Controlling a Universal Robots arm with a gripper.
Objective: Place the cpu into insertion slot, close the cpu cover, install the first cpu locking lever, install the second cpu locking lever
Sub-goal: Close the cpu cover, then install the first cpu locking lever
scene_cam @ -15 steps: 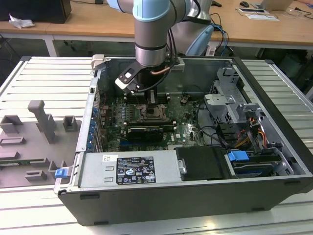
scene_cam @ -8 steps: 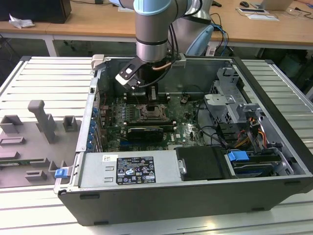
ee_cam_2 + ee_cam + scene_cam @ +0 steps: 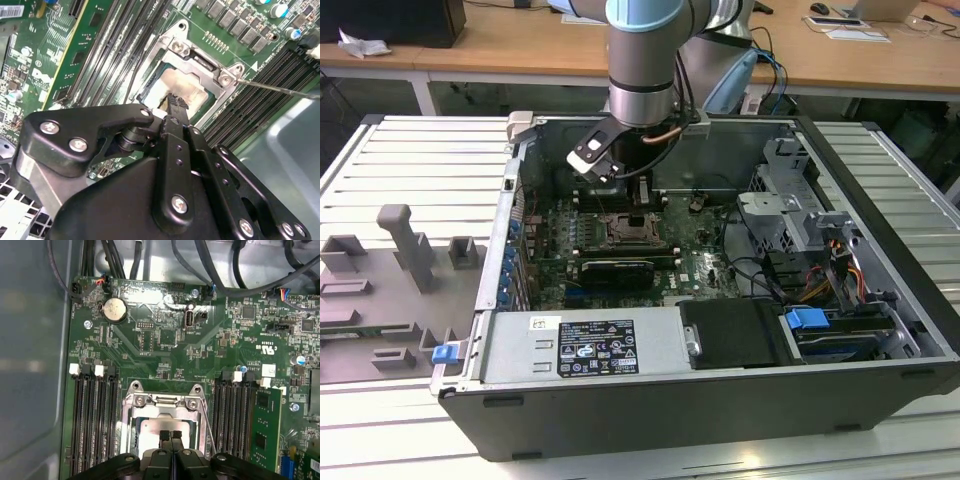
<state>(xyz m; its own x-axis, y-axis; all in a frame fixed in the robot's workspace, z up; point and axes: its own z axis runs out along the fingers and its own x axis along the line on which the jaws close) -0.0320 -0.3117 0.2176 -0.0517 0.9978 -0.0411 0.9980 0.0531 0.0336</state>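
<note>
Your black gripper (image 3: 170, 435) has its fingers pressed together on nothing, tips down at the pale silver square cpu (image 3: 150, 433). That chip lies in the grey-rimmed square insertion slot (image 3: 135, 425), with the thin silver windowed cpu cover (image 3: 165, 401) framing it.

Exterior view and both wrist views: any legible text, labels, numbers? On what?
Only the UL mark on the motherboard, first wrist view.
White label on the grey metal box, exterior view: print too small to read.
Rest of the motherboard silkscreen, first wrist view: blurred.
White sticker, second wrist view: too small to read.
</note>
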